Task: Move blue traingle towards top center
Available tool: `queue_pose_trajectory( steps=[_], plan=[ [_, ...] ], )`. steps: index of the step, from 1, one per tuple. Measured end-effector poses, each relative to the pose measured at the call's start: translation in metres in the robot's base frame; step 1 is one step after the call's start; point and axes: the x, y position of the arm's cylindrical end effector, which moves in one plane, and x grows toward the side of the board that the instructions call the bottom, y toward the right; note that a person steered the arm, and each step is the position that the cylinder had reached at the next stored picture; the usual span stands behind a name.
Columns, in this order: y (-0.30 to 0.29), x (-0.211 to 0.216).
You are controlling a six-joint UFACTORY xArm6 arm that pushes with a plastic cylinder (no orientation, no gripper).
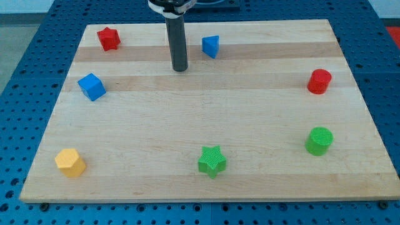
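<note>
In the camera view, you are looking down at a pale wooden table (206, 119) that is sitting on a blue perforated base (25, 94). The dark rod is coming straight down from the view's top, and my tip (180, 69) is resting on the table in the upper middle area. There is no claw on this arm, so you are getting no open or closed state from it, only the plain rod end.

The blue triangle (211, 46) is lying near the view's top edge, just right of centre. It is sitting just beside the rod, to the right of my tip and a little higher in the view, with a narrow strip of bare wood showing between them.

Around it you are seeing the red star (109, 39) at the top left, the blue cube (92, 86) at the left, the yellow block (70, 162) at the bottom left, the green star (212, 161) at the bottom centre, the green cylinder (319, 140) at the lower right, and the red cylinder (319, 81) at the right edge.
</note>
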Motion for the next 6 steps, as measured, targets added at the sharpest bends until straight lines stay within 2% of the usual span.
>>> queue_pose_trajectory(
  steps=[1,3,4,5,6],
  plan=[
    [0.049,0.001],
    [0.082,0.011],
    [0.126,-0.051],
    [0.131,-0.090],
    [0.100,-0.105]
  ],
)
